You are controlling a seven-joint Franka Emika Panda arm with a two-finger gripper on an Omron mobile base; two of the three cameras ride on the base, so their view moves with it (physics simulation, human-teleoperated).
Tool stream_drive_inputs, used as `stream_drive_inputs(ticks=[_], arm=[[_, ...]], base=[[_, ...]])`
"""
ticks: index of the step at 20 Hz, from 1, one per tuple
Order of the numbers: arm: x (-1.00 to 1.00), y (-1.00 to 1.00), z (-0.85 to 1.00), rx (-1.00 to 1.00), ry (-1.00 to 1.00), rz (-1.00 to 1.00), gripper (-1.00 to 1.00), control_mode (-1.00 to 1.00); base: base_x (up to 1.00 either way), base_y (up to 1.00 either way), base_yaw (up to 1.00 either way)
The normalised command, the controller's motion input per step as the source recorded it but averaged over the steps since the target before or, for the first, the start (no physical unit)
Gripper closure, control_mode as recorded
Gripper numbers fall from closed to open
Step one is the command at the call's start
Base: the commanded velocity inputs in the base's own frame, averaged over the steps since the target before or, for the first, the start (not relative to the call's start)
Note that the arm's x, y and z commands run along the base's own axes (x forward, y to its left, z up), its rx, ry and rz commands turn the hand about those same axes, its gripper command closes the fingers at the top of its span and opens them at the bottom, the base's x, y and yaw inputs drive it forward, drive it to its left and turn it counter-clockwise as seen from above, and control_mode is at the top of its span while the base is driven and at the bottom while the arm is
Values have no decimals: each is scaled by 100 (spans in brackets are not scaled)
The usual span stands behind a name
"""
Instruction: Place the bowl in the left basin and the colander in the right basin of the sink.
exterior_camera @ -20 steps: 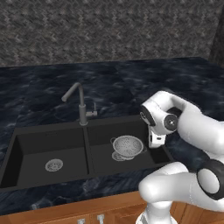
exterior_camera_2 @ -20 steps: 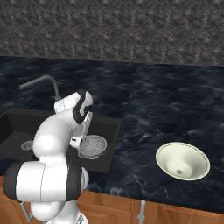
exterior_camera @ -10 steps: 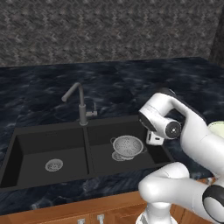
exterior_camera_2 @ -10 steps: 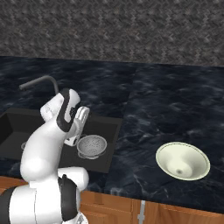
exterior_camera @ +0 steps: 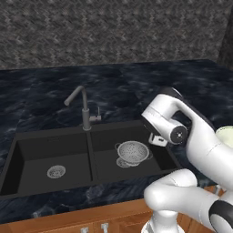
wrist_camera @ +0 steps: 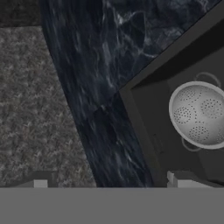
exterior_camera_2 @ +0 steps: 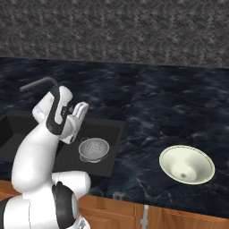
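Note:
The silver perforated colander (exterior_camera: 132, 152) (exterior_camera_2: 94, 149) (wrist_camera: 199, 114) sits upright in the right basin (exterior_camera: 105, 164) of the black sink (exterior_camera: 50, 133). The left basin (exterior_camera: 34, 157) holds nothing but its drain. The cream bowl (exterior_camera_2: 187, 164) rests upright on the dark counter well right of the sink; its rim (exterior_camera: 226, 135) peeks out behind my arm. My gripper (exterior_camera_2: 81, 110) (exterior_camera: 157, 139) (wrist_camera: 109, 181) hangs above the right basin's right part, open, with nothing between its fingertips (wrist_camera: 40, 182), apart from the colander.
A grey gooseneck faucet (exterior_camera: 83, 105) stands behind the sink's divider. Dark marble counter (exterior_camera_2: 156, 107) runs around the sink, backed by a rough stone wall (exterior_camera: 113, 32). The counter's front edge and wooden cabinet fronts (exterior_camera_2: 174, 219) lie below.
The hand has risen away from the colander and tilted up toward the counter on the right. The colander stays in the right basin; the bowl has not moved.

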Motion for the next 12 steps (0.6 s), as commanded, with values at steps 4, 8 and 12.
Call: stream_drive_inputs(ticks=[4, 8, 12], arm=[[-25, -5, 99, 0, 22, -16, -100, -100], [-42, -13, 85, 0, 23, -27, -100, -100], [-58, -15, 77, 0, 24, -33, -100, -100]], base=[[0, 0, 0], [0, 0, 0], [0, 0, 0]])
